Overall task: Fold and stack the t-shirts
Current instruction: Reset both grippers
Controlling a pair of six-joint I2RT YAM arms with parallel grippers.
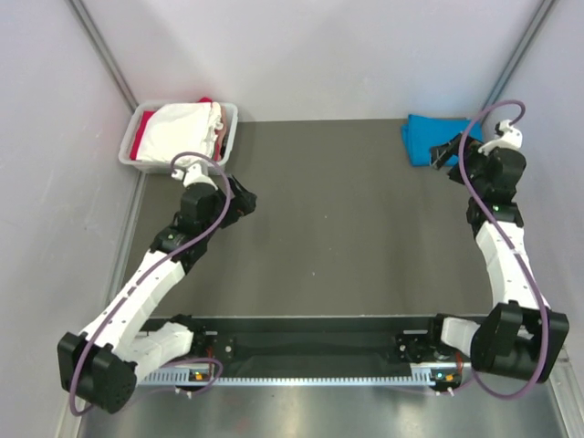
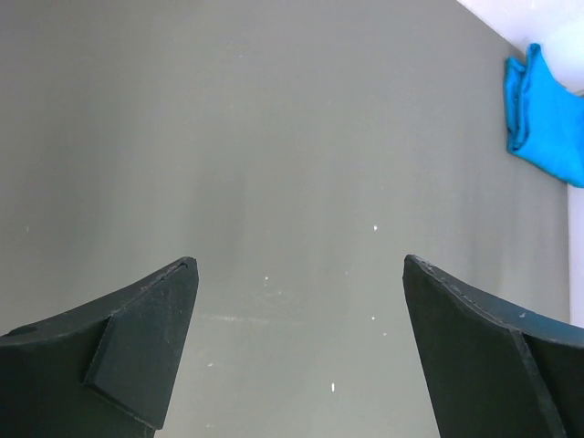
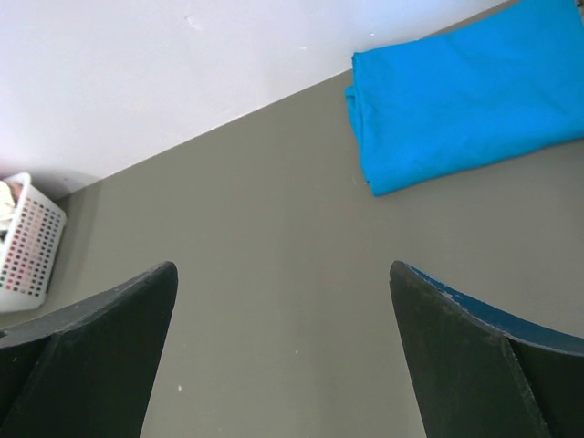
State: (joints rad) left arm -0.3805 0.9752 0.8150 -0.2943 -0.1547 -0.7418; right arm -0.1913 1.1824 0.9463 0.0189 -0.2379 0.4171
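Observation:
A bright blue t-shirt (image 1: 429, 137) lies folded at the table's back right corner; it also shows in the right wrist view (image 3: 465, 100) and in the left wrist view (image 2: 547, 114). A white t-shirt (image 1: 187, 128) and a red one (image 1: 141, 146) lie bunched in the pale grey tub (image 1: 233, 119) at the back left. My left gripper (image 1: 245, 199) is open and empty, just in front of the tub; in its wrist view (image 2: 301, 274) only bare table lies between the fingers. My right gripper (image 1: 444, 153) is open and empty, at the blue shirt's near edge (image 3: 283, 274).
The dark grey table top (image 1: 338, 228) is bounded by pale walls on the left, back and right. The tub also shows at the left edge of the right wrist view (image 3: 27, 246). A black rail (image 1: 310, 347) with the arm bases runs along the near edge.

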